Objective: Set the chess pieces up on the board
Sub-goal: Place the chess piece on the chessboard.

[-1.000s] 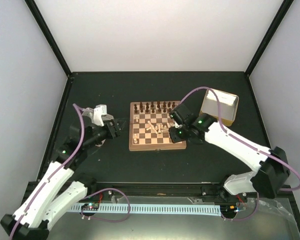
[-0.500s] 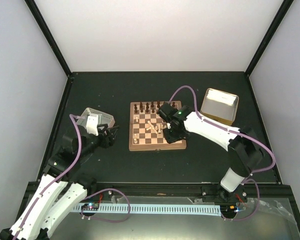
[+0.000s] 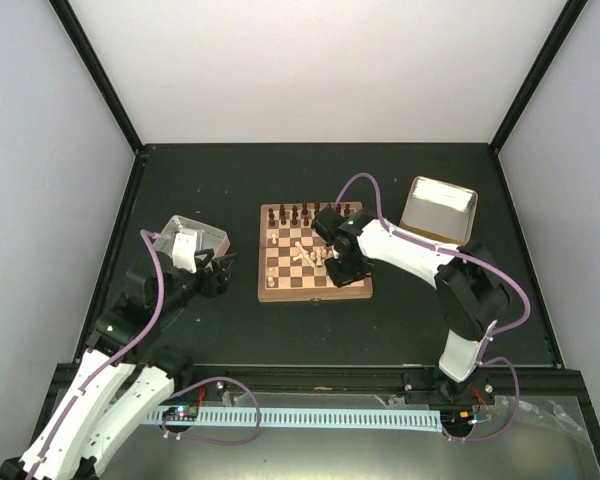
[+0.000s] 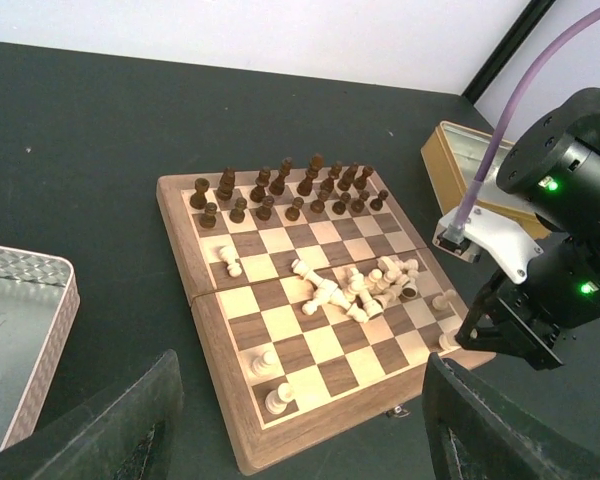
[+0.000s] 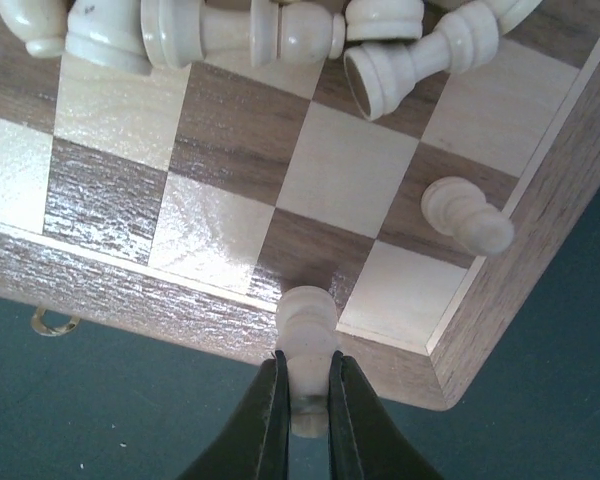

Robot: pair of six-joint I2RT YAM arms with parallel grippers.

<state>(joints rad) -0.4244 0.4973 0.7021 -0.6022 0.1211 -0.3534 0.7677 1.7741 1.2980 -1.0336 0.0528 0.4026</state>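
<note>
The board (image 3: pixel 300 293) sits mid-tabletop (image 3: pixel 400 320). The left hand (image 3: pixel 220 270) hovers at its 9 o'clock, jaws apart and empty. The right hand (image 5: pixel 307 390), at its 5 o'clock corner, is clamped on one cream piece (image 5: pixel 306 320) — other cream pieces (image 4: pixel 365 285) lie heaped mid-board.

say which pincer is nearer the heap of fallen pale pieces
Right. The right pincer is at a board corner beside the heap; the left pincer is off the board, to its left.

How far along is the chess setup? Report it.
Done: the dark pieces stand in two rows at the board's far side. In hand: the right gripper is shut on one pale piece by the near right corner. Left: most pale pieces lie heaped mid-board.
</note>
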